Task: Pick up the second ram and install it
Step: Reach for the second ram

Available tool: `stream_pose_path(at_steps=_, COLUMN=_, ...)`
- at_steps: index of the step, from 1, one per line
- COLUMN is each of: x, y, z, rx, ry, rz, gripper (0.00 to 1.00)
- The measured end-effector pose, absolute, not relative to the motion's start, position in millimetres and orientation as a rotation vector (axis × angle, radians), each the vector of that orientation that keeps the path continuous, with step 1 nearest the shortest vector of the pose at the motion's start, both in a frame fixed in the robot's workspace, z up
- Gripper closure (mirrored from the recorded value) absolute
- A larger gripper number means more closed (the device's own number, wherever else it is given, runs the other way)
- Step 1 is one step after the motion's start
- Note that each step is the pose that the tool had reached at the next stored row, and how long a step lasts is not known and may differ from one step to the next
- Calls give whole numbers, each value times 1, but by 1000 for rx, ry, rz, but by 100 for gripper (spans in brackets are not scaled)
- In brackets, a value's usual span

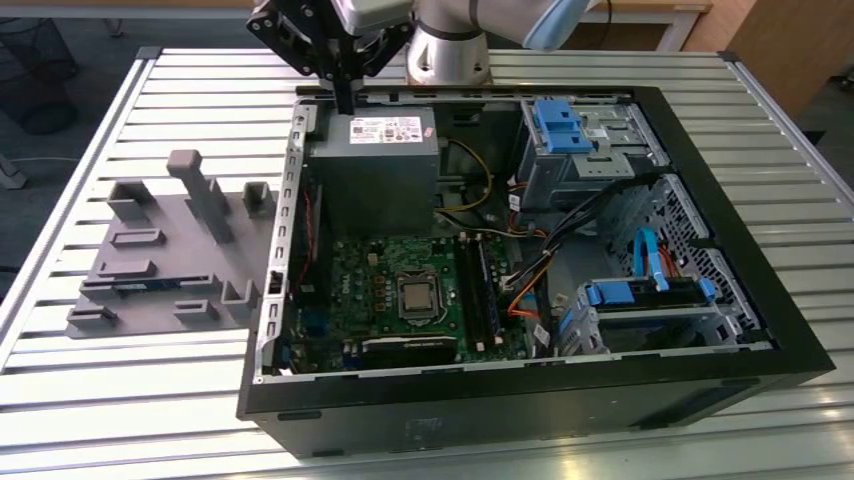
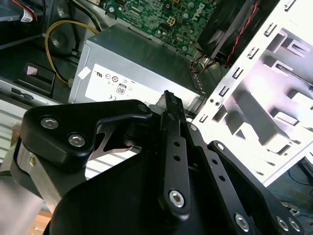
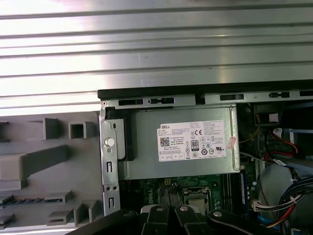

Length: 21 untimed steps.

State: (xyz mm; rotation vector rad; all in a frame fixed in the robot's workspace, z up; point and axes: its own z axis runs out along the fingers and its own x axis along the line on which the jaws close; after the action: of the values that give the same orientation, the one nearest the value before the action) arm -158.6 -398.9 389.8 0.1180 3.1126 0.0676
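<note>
Pincer [image 1: 344, 98] clenched, fingers pressed together, nothing between them. It hangs over the power supply [image 1: 374, 170] at the back edge of the PC case [image 1: 534, 405]. Second ram [image 1: 138, 284] sits in the grey fixture [image 1: 200, 215] on the surface [image 1: 120, 400], well apart from the pincer.
</note>
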Motion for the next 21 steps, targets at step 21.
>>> stream_pose_path(at_steps=21, x=-165, y=-399, z=388, rx=118, ry=3113, rz=68, gripper=89)
